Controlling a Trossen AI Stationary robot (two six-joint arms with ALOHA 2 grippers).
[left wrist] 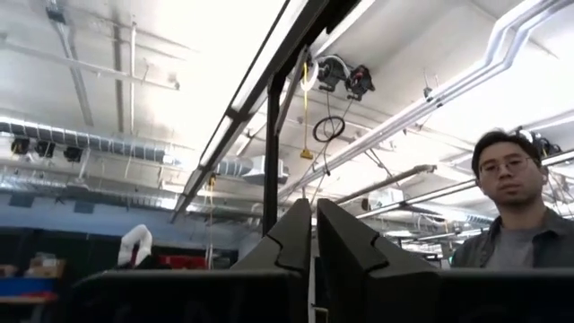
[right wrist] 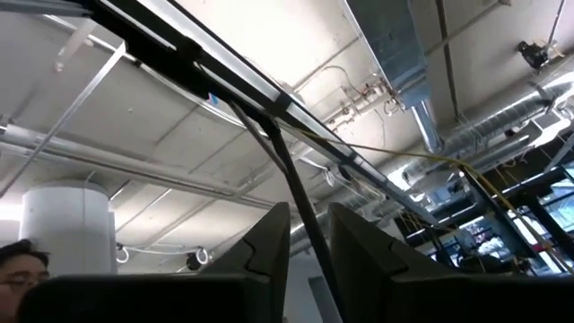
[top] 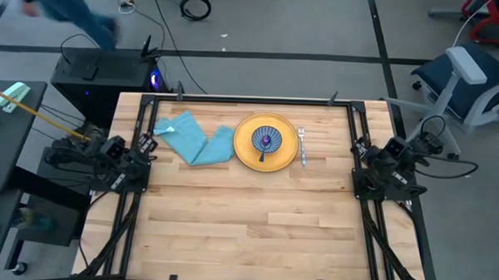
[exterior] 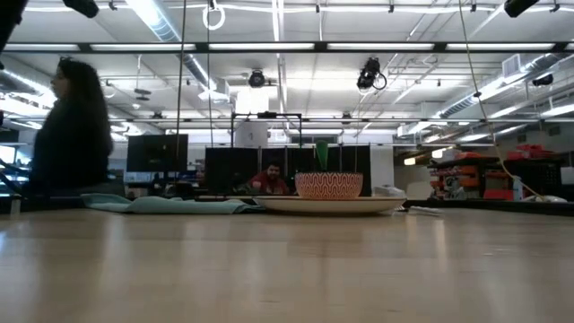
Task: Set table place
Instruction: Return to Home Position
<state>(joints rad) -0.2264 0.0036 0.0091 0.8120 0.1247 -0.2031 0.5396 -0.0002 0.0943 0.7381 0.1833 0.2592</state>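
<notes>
Both arms sit folded at the table's [top: 246, 231] side rails, claws tipped up toward the ceiling, which suits parking clear of the finished setting. The left gripper [left wrist: 313, 213] has its fingers pressed almost together on nothing; the right gripper [right wrist: 309, 217] shows a small gap and holds nothing. Between the 2 claws, somewhat nearer the right one, lies the yellow plate [top: 247, 150] carrying the blue bowl [top: 266, 136] with the spoon [top: 265, 143] in it. The fork [top: 302, 147] lies just beside the plate on the right claw's side, and the napkin [top: 195, 141] touches its rim on the left claw's side. All of it hugs the table's far edge, well apart from the right claw, but the napkin's left end lies right beside the left one.
</notes>
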